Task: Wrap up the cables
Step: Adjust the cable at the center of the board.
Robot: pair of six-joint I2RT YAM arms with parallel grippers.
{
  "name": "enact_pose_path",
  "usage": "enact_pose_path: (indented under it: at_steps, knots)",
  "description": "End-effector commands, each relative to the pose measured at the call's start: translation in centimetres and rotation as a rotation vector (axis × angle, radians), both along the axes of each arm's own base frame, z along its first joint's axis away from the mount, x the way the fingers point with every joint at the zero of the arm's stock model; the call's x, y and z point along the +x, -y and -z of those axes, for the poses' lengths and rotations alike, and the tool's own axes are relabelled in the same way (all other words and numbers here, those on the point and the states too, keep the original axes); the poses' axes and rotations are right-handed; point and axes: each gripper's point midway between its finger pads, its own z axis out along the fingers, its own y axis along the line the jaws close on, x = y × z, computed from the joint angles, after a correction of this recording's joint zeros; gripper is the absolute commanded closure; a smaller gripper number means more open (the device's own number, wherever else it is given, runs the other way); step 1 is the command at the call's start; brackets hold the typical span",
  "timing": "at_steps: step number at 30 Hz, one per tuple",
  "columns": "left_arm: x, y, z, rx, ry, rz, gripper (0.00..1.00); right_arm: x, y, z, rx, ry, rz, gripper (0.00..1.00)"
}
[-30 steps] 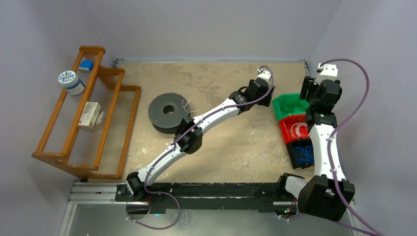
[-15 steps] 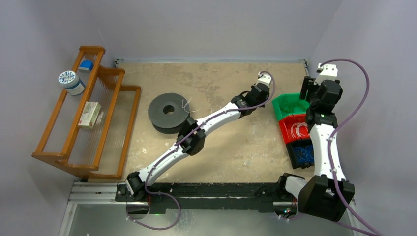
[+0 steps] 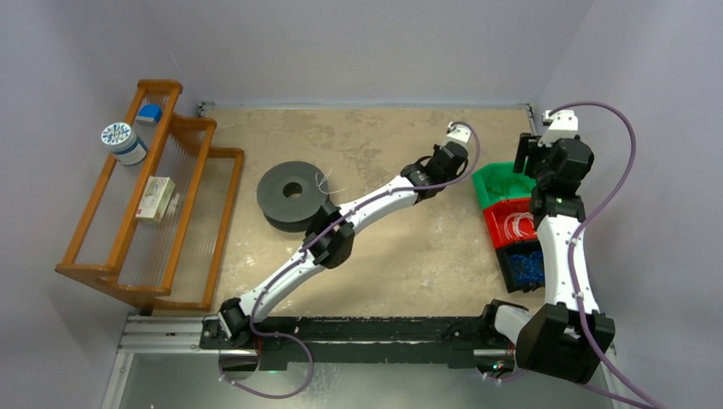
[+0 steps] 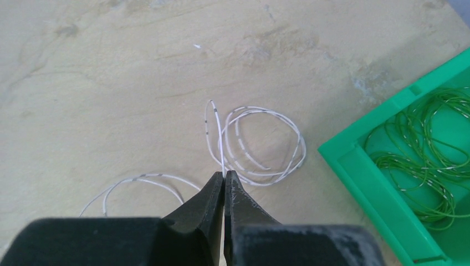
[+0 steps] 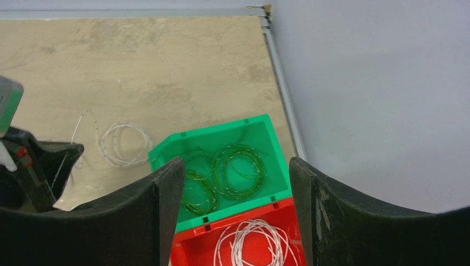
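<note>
Left wrist view: the left gripper [image 4: 224,180] at bottom centre has its fingers pressed together on a strand of the white cable [image 4: 260,144]. The cable's loops lie on the table [image 4: 111,66] at mid-frame, beside the green bin [image 4: 354,166] at right.

Right wrist view: the right gripper [image 5: 235,183] stands wide apart above the green bin and the red bin [image 5: 194,249]; the cable lies at centre left.

Top view: a black spool [image 3: 292,196] sits left of centre.

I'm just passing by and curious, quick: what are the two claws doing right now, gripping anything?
Left gripper: shut, pinching the white cable at its tips.
Right gripper: open, holding nothing.
</note>
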Motion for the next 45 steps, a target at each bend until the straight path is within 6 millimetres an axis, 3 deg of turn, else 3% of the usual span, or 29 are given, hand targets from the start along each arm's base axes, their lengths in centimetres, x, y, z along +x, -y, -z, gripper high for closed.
enact_pose_path:
  at_steps: [1,2,3,4,7,11,19,26,34,39,45]
  knots:
    - [1.4,-3.9,-13.4,-0.121,0.107,-0.076,1.00,0.8,-3.0,-1.0,0.025,0.032,-0.183,0.29]
    - [1.5,-5.0,-15.8,-0.147,0.117,-0.083,1.00,1.0,-3.6,-1.1,0.041,0.028,-0.214,0.28]
    - [1.6,-5.7,-16.4,-0.150,0.112,-0.088,1.00,1.4,-4.2,-1.3,0.056,0.031,-0.249,0.28]
    - [1.5,-6.7,-18.7,-0.175,0.126,-0.090,1.00,1.5,-4.8,-1.0,0.081,0.009,-0.282,0.28]
    - [1.3,-9.2,-22.7,-0.207,0.154,-0.106,1.00,2.5,-6.5,-0.4,0.166,-0.030,-0.372,0.28]
    - [0.6,-11.3,-26.6,-0.239,0.190,-0.110,1.00,4.1,-8.8,0.6,0.293,-0.069,-0.479,0.21]
    - [-0.5,-15.3,-33.4,-0.308,0.265,-0.133,1.00,6.7,-15.3,1.8,0.524,-0.077,-0.751,0.21]
    - [-0.5,-17.6,-35.1,-0.349,0.254,-0.138,1.00,7.6,-19.5,1.2,0.743,-0.094,-0.908,0.22]
    - [-2.0,-15.7,-34.6,-0.385,0.188,-0.013,1.00,6.3,-22.2,1.5,1.020,-0.177,-1.015,0.24]
    - [-2.5,-15.1,-35.3,-0.401,0.191,0.031,1.00,6.5,-23.1,1.5,1.086,-0.179,-1.032,0.24]
    - [-2.8,-14.7,-35.8,-0.407,0.198,0.063,1.00,6.5,-23.8,2.9,1.172,-0.222,-1.035,0.25]
